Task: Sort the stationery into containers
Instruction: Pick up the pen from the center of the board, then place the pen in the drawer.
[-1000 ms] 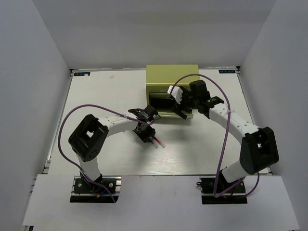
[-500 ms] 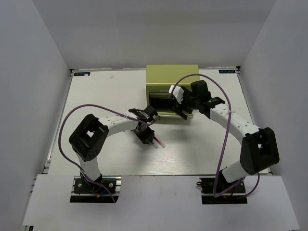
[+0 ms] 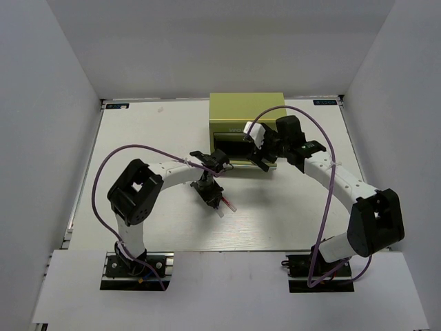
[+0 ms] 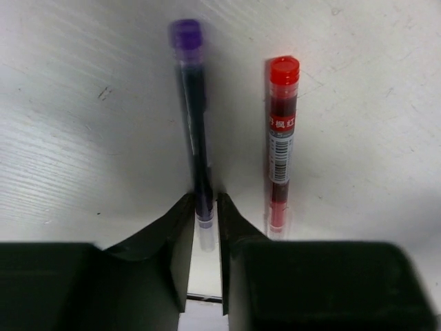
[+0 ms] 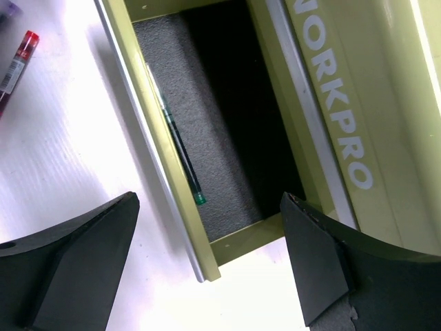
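In the left wrist view a dark purple pen lies on the white table, its clear end between my left gripper's jaws, which are still closing on it. A red-pink pen lies parallel just to its right, untouched. From above, the left gripper points down at the two pens in front of the yellow-green chest. My right gripper hangs wide open above the corner of the pulled-out drawer. A dark green pen lies in that drawer along its front wall.
The chest stands at the back middle of the table, with white lettering on its front. White walls enclose the table on three sides. Purple cables loop over both arms. The right arm arches in from the right toward the chest.
The left jaws have narrowed onto the purple pen. The left arm's elbow has shifted slightly right. The right gripper has barely moved and stays wide open over the drawer.
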Controlling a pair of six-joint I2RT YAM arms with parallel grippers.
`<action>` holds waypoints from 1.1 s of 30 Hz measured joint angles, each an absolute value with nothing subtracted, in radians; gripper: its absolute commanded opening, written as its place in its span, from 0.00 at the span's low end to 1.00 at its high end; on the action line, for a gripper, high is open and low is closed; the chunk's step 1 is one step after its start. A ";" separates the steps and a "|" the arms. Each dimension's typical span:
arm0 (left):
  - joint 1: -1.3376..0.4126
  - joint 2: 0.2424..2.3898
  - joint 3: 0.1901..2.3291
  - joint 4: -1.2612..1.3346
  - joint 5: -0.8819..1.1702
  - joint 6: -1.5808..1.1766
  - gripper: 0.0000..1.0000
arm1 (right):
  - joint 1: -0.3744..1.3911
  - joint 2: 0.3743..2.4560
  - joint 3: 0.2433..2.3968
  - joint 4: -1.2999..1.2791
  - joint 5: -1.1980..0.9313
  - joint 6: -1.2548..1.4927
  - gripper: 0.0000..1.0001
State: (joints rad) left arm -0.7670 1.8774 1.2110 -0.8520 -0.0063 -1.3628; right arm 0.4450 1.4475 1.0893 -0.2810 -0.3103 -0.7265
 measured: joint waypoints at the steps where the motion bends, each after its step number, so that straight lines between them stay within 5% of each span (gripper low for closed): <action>1: -0.767 1.882 1.217 -0.861 -0.006 -1.356 0.24 | 0.445 1.444 1.084 -0.282 -0.312 -0.725 0.89; 10: -0.770 1.851 1.188 -0.838 -0.020 -1.324 0.00 | 0.443 1.439 1.069 -0.282 -0.318 -0.714 0.89; 20: -0.793 1.662 1.171 -0.743 -0.143 -1.266 0.00 | 0.421 1.428 1.069 -0.284 -0.340 -0.668 0.88; 24: -0.794 1.581 1.173 -0.632 -0.158 -1.286 0.00 | 0.406 1.393 1.067 -0.286 -0.347 -0.643 0.74; 28: -0.794 1.578 1.174 -0.510 -0.160 -1.346 0.00 | 0.387 1.332 1.040 -0.263 -0.342 -0.611 0.35; 33: -0.794 1.603 1.174 -0.356 -0.174 -1.453 0.00 | 0.364 1.263 0.986 -0.224 -0.308 -0.564 0.27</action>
State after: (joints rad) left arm -0.7944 1.6032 1.1736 -0.3561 -0.1741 -1.4532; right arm 0.3645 1.2629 0.9859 -0.2245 -0.3084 -0.5636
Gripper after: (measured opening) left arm 0.211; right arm 0.277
